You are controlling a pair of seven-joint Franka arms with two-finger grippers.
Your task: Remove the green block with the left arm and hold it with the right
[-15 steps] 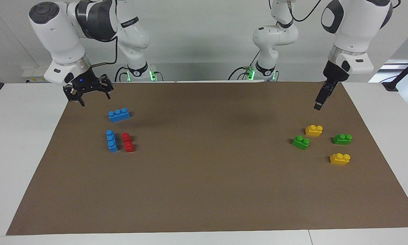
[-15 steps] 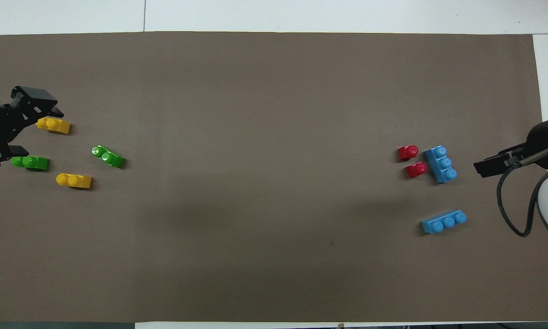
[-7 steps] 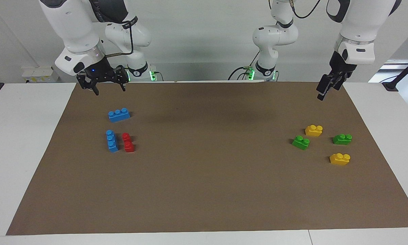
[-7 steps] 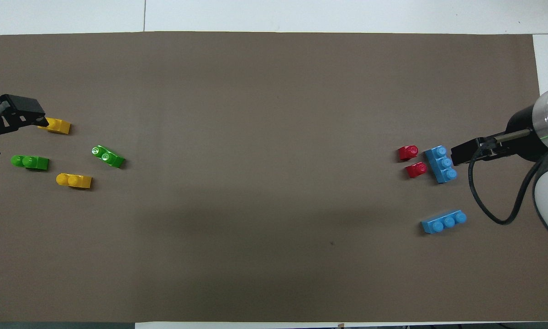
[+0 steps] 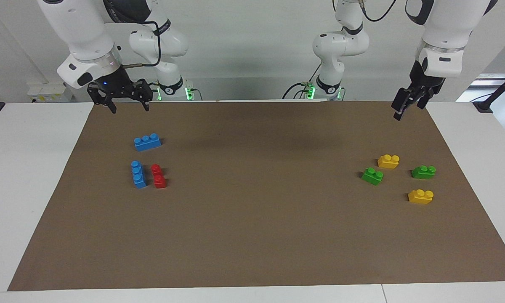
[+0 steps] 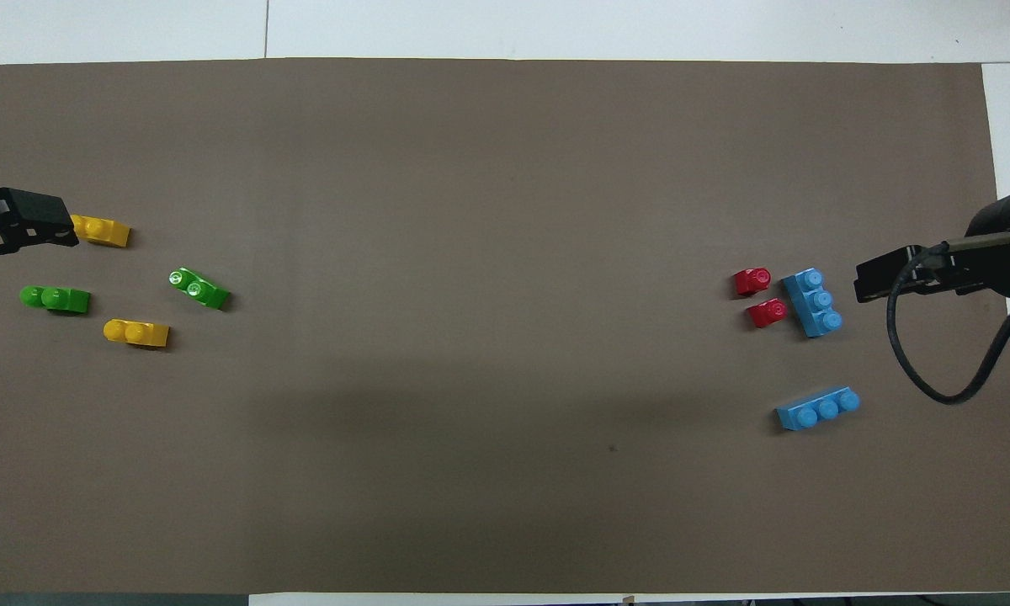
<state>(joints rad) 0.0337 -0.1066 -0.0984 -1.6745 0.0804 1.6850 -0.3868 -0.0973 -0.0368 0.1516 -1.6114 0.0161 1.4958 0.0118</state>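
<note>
Two green blocks lie on the brown mat toward the left arm's end. One green block lies toward the table's middle. The other green block lies nearer the mat's end. My left gripper hangs open and empty in the air, over the mat's edge at the left arm's end, apart from both blocks. One of its fingers shows in the overhead view. My right gripper is open and empty, raised over the mat's edge at the right arm's end.
Two yellow bricks lie beside the green blocks. At the right arm's end lie a blue three-stud brick, another blue brick and red bricks beside it.
Both grippers have risen. The right gripper has turned and shifted along the mat's edge. No brick has moved.
</note>
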